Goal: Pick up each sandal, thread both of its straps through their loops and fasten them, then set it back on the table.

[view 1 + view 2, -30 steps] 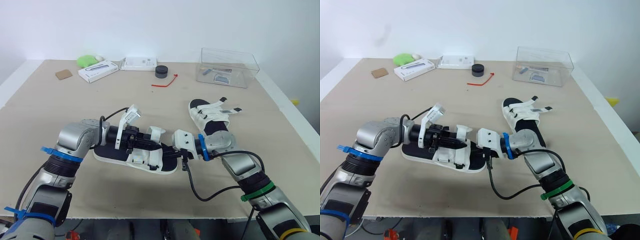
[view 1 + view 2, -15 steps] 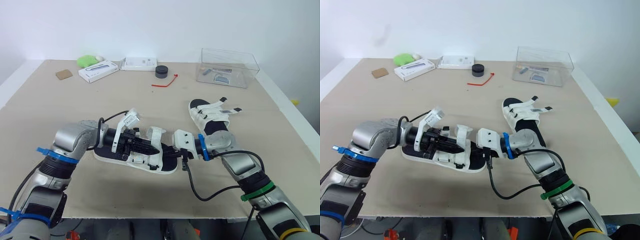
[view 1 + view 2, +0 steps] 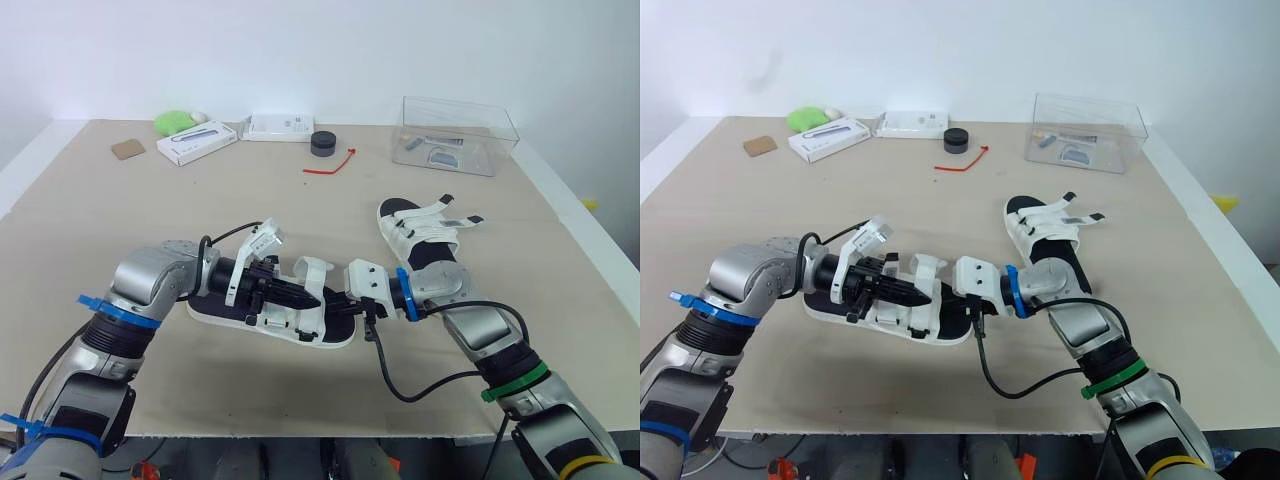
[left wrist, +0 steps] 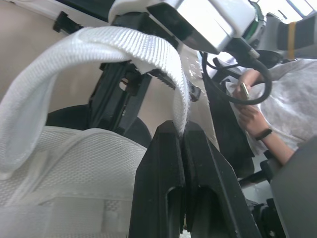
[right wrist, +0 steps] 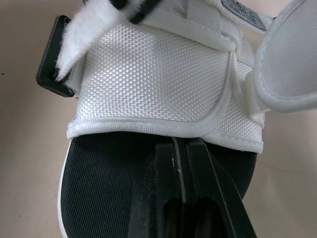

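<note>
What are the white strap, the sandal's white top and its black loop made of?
The strap looks like woven nylon-type webbing with a matte finish; its ribbed weave shows. The white top seems to be mesh fabric, judging by the fine dotted grid and the stitched, piped edge. The black loop is probably hard plastic, smooth and dull.

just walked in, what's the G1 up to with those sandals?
It is working on the near sandal, which lies on the table. The left gripper is shut on one white strap, holding it up in a loop above the upper. The right gripper, fingers closed, sits against the black footbed at the sandal's other end. The second sandal lies farther back on the robot's right, strap ends sticking out.
</note>
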